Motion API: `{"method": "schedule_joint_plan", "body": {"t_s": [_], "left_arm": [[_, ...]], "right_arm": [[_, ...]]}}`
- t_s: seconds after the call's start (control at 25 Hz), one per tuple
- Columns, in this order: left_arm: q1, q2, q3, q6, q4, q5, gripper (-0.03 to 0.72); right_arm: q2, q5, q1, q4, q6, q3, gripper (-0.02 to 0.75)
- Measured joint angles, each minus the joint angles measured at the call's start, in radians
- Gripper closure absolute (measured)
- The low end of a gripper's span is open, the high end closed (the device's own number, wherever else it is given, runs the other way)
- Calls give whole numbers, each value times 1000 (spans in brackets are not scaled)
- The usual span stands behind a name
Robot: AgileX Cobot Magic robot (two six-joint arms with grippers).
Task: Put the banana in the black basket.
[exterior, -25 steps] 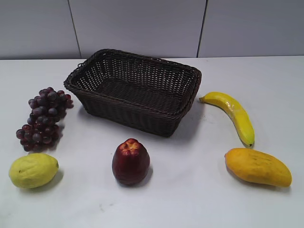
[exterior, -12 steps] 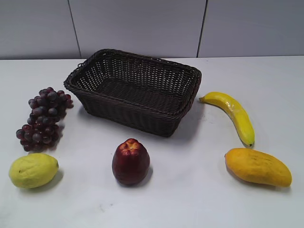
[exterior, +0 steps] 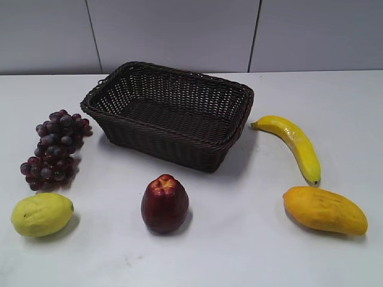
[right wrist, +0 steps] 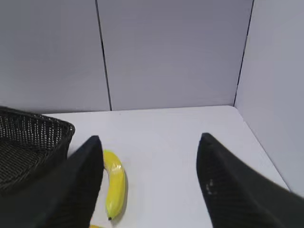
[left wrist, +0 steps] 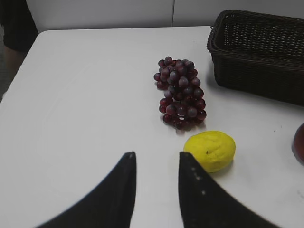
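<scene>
Black basket (exterior: pixel 169 113) taken as landmark; it sits on the white tabletop (exterior: pixel 239 251), nothing visible inside it.

Banana (exterior: pixel 292 146) lies flat on the tabletop just right of the basket's right wall, apart from it, not touching. One end points toward the basket, the other, dark-tipped, toward the camera. Mango (exterior: pixel 325 209) lies right of the basket and nearer the camera, close to the banana's dark tip.

Left of the basket: grapes (exterior: pixel 55 149), near the wall but apart from it. Lemon (exterior: pixel 41 213) sits further forward on that side. Red apple (exterior: pixel 164 202) stands in front of the basket's front wall.

Neither arm appears in the exterior view. Left end effector (left wrist: pixel 156 164): fingers moderately spread, nothing between them, above bare tabletop left of the basket, with lemon and grapes just ahead. Right end effector (right wrist: pixel 149 147): fingers wide apart, empty, raised to the right of the basket, banana showing beside its left finger.
</scene>
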Motion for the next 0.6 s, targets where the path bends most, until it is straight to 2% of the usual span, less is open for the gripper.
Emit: {"method": "schedule_joint_plan", "body": {"t_s": [0.32,0.52,0.6], "left_arm": [[0,0,0,0,0,0,467],[0,0,0,0,0,0,467],[0,0,0,0,0,0,467]], "right_arm": [[299,-255,0,0,1,39,227],[564,-288,0,0,1,-14,98],[665,-287,0,0,1,-54,76]]}}
